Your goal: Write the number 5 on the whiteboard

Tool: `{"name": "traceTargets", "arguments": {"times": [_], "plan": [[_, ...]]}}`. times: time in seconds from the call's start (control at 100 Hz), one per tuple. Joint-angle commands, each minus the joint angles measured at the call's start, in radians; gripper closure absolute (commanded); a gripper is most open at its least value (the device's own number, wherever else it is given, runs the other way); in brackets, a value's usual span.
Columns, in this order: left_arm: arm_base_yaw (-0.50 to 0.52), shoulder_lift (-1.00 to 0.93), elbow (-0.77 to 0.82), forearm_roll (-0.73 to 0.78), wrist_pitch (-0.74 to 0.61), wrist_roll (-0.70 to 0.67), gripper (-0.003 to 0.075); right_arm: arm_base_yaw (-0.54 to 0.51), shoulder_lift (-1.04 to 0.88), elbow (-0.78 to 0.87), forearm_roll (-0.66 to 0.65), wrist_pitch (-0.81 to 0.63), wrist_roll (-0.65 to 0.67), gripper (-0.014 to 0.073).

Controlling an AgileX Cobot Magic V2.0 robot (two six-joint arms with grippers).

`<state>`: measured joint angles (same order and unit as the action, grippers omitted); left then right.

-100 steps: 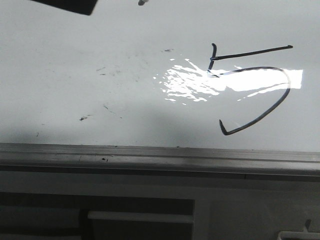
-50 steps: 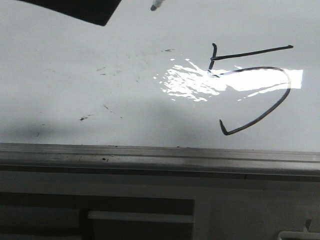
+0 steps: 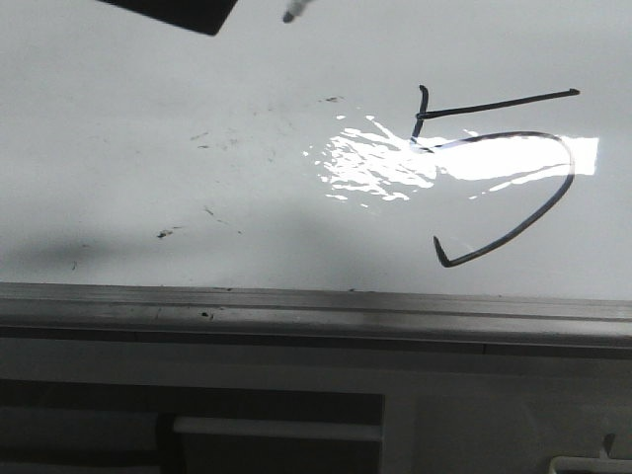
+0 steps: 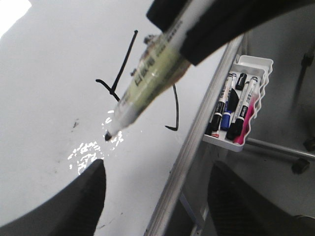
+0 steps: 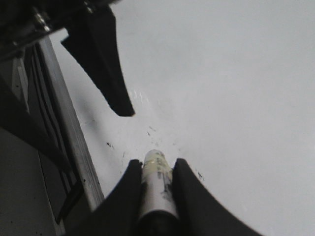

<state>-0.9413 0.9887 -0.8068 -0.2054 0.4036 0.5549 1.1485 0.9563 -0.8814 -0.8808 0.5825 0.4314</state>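
Note:
The whiteboard (image 3: 148, 118) fills the front view, with bright glare in the middle. The number 5 (image 3: 494, 105) is drawn in thin black line on its right part: slanted top bar, short stem, wide hooked curve. It also shows in the left wrist view (image 4: 127, 59). My right gripper (image 5: 157, 162) is shut on a white marker (image 5: 156, 184). The marker (image 4: 152, 73) hangs over the board, its black tip (image 4: 107, 136) just off the surface, left of the 5. The tip shows at the front view's top edge (image 3: 293, 13). My left gripper (image 4: 157, 164) is open and empty beside it.
A grey metal rail (image 3: 316, 311) runs along the board's near edge. A white tray (image 4: 256, 64) with several markers hangs beyond the rail. Faint black smudges (image 3: 212, 138) mark the board's left part. A dark finger (image 3: 178, 10) shows at the top left.
The marker tip and the dark finger at the top edge moved right, then the tip drew back slightly left and the finger slightly up. The drawn 5 is unchanged.

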Motion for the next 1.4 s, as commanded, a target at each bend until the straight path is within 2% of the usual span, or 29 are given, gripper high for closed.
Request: {"name": "traceTargets", "arguments": {"times": [0.0, 0.29, 0.6, 1.12, 1.39], "plan": [[-0.007, 0.004, -0.035, -0.01, -0.11, -0.002, 0.0302, 0.002, -0.007, -0.025, -0.028, -0.099, -0.011, 0.0664], [-0.007, 0.064, -0.035, -0.01, -0.185, -0.002, 0.0302, 0.002, 0.024, -0.015, 0.007, -0.139, -0.011, 0.0664], [-0.007, 0.094, -0.036, -0.01, -0.204, -0.002, 0.0314, 0.004, 0.056, -0.014, 0.02, -0.204, -0.011, 0.0664], [-0.006, 0.11, -0.036, -0.008, -0.205, -0.002, 0.0737, 0.004, 0.06, -0.014, 0.02, -0.202, -0.011, 0.0664], [-0.006, 0.11, -0.036, -0.006, -0.205, -0.002, 0.074, 0.004, 0.06, -0.014, 0.02, -0.202, -0.008, 0.0645]]}}
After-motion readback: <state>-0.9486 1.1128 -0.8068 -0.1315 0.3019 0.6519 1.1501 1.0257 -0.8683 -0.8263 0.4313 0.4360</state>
